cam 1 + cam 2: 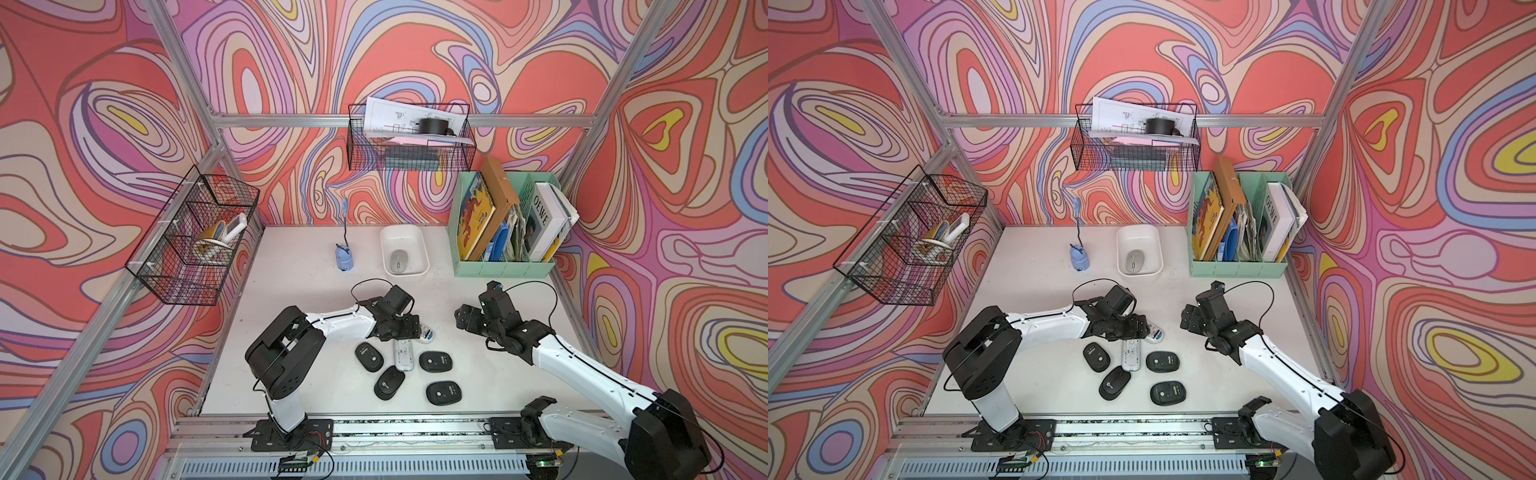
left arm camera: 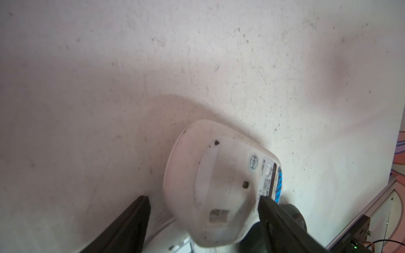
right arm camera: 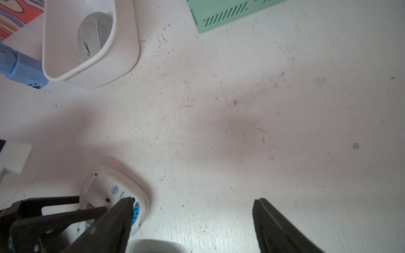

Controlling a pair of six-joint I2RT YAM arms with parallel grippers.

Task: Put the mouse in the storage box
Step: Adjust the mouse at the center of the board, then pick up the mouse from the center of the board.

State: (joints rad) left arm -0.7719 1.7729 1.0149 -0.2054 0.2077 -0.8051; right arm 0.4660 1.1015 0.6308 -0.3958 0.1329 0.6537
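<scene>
Mice all over this table (image 1: 299,299) lol. Left to right: a wire basket (image 1: 187,282) hangs on the wall at 9 o'clock and a blue gadget (image 1: 343,258) stands at 11.

My left gripper (image 2: 203,197) is down near the middle, jaws wide, straddling a white mouse (image 2: 210,175) that lies belly-up on the table. One finger (image 2: 131,219) is clear of the shell and the other looks right at its edge, so no real grip.

Four black mice (image 1: 369,356) lie at 6 o'clock of that, around a silver remote (image 1: 403,354). The box (image 1: 401,237) sits at 12, with a grey mouse (image 1: 400,261) inside at its near end.

My right gripper (image 3: 193,200) hovers at 3 o'clock of the white mouse, jaws wide, nothing between them, bare table below. The green organizer (image 1: 498,269) stands at 1, just beside the box.
</scene>
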